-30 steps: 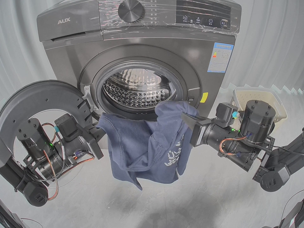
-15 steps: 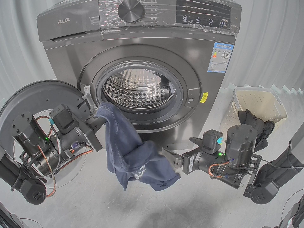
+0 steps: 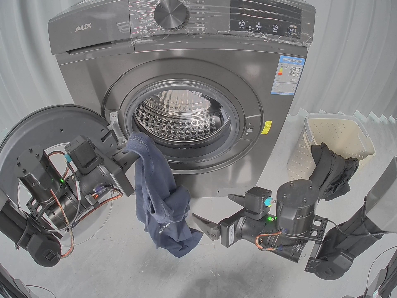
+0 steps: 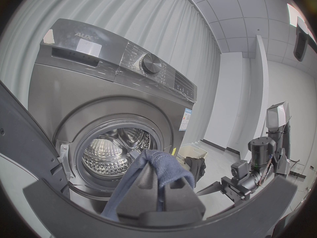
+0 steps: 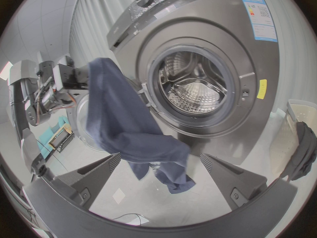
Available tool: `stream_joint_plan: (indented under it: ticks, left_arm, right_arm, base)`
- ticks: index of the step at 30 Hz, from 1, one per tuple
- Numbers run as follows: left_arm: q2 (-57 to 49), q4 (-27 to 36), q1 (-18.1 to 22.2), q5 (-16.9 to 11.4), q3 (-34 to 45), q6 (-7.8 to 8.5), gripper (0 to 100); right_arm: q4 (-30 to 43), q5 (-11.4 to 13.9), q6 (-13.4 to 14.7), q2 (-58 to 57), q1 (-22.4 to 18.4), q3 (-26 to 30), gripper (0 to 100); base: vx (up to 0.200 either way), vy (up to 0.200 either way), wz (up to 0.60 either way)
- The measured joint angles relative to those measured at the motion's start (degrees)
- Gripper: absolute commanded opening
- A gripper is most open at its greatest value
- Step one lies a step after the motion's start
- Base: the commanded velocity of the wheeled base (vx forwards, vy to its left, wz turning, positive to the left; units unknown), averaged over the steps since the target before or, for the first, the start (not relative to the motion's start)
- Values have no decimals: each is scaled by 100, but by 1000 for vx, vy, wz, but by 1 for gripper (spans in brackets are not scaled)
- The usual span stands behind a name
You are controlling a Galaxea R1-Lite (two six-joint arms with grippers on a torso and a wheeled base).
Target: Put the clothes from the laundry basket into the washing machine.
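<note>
the round door [image 3: 41, 125] of the grey washing machine [image 3: 186, 58] stands swung open at the left. in front of it, the left gripper [image 3: 126, 158] is clamped on the top fold of a dark blue shirt [image 3: 159, 191]. the shirt hangs straight down from that pinch in long, bunched folds, its lower end loose above the pale floor. it sits just outside the lower left rim of the machine's opening, not inside the shiny perforated drum [image 3: 182, 116].

further right and lower, the right gripper [image 3: 211, 207] is level with the shirt's hem, just beside it, its jaws spread apart and holding nothing. at the far right, a cream laundry basket [image 3: 351, 123] stands on the floor beside the machine, with a black garment [image 3: 331, 170] draped over its near rim.

the left wrist view adds a close look at the blue cloth bulging up between the two dark fingers [image 4: 145, 185]. the right wrist view adds the shirt's broad side, hanging beyond the open jaws and not touching either finger, with the drum behind.
</note>
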Motion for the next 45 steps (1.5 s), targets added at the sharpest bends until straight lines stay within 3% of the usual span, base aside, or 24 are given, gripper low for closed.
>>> stream_joint_plan:
  ticks: [17, 28, 45]
  left_arm:
    - [127, 0, 5, 44, -96, -9, 0]
    - [135, 0, 11, 50, -116, -15, 0]
    - [223, 0, 16, 57, -116, 0, 0]
  right_arm:
    - [-801, 694, -11, 207, 540, 315, 100]
    - [-1026, 685, -224, 903, 617, -334, 100]
    - [-1302, 681, -251, 1530, 890, -1143, 100]
  base:
    - [0, 0, 0]
    - [0, 0, 0]
    - [0, 0, 0]
